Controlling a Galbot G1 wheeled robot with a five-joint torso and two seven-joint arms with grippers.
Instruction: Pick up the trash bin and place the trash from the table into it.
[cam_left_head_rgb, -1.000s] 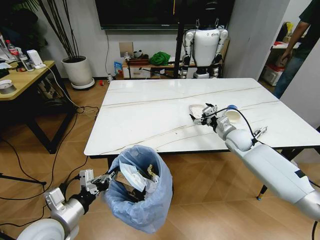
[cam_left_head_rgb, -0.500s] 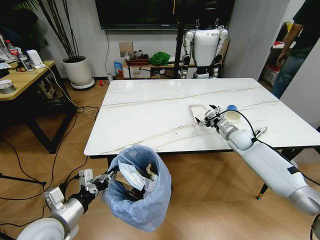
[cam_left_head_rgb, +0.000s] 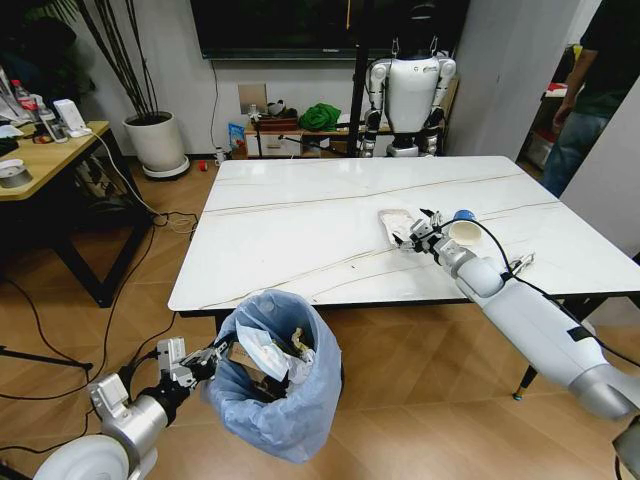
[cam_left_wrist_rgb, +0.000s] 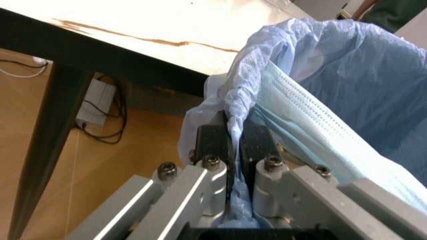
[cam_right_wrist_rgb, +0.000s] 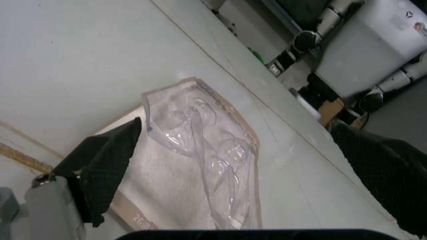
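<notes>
The left gripper (cam_left_wrist_rgb: 230, 145) pinches the rim of the blue-bagged trash bin (cam_left_head_rgb: 285, 385), holding crumpled litter, beside the table (cam_left_head_rgb: 300, 235), while the right gripper (cam_left_head_rgb: 412, 232) spreads wide over a clear blister pack (cam_right_wrist_rgb: 200, 160).

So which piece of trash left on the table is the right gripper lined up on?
The flat clear plastic blister pack, lying between the open right gripper's fingers; the paper cup lies on its side beside its wrist.
</notes>
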